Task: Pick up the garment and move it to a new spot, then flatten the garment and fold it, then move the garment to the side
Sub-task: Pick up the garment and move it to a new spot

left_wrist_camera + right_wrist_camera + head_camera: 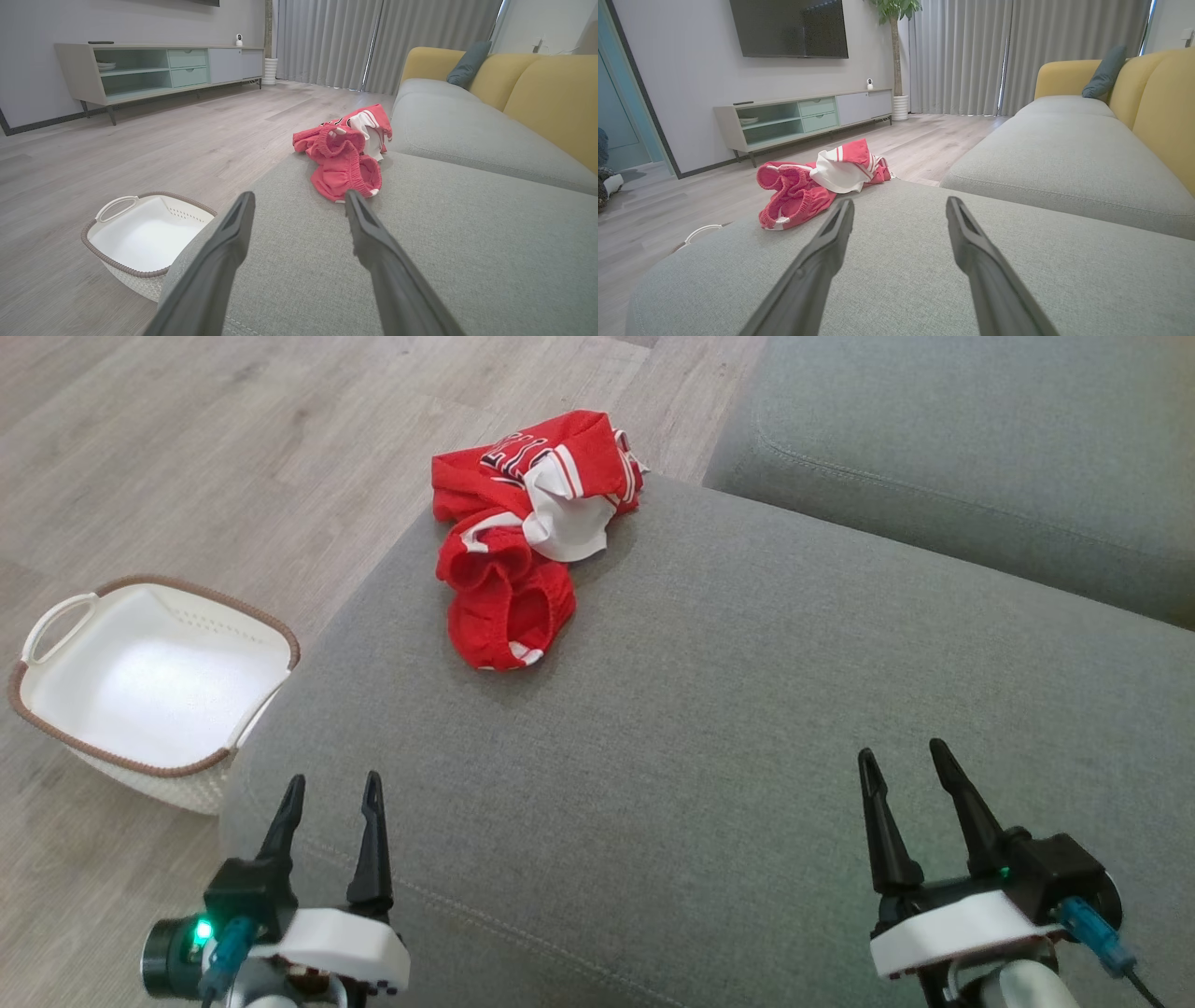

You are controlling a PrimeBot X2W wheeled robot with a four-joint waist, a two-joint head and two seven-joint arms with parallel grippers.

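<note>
Red garment [509, 616] lies crumpled far left — untouched. Left gripper [334, 777] and right gripper [901, 749] gape empty, poised to reach.

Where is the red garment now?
In the head view, the garment lies crumpled on the sofa seat, at its far left edge, beyond the white basket.

garment [523, 537]: soft cloth | sofa [747, 728]: matt woven fabric | basket [56, 709]: plastic

- One red garment [523, 532].
- One white basket [149, 681].
- Two grey sofa cushions: near cushion [747, 709], far cushion [980, 448].
- Two tools: left tool [335, 780], right tool [901, 749].
</note>
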